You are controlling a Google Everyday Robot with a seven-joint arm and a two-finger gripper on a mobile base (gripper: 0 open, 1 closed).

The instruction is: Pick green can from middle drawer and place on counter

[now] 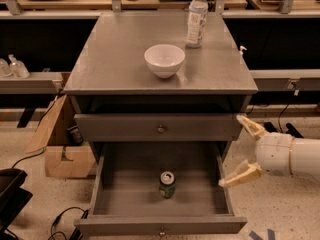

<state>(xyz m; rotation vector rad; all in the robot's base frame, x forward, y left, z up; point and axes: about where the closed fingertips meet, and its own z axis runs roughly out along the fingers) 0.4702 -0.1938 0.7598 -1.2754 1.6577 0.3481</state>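
The green can [167, 184] stands upright near the middle of the open middle drawer [105, 184], silver top up. The drawer is pulled out below a closed drawer front with a brass knob [161, 129]. The grey counter [110, 59] tops the cabinet. My gripper [242, 148] is at the right, just outside the drawer's right wall, level with the closed drawer front. Its two pale fingers [250, 125] are spread wide and hold nothing. It is to the right of the can and above it.
A white bowl [164, 60] sits mid-counter and a clear plastic bottle [196, 19] stands behind it at the right. A cardboard box [57, 144] lies on the floor at the left. Wooden benches run along the back.
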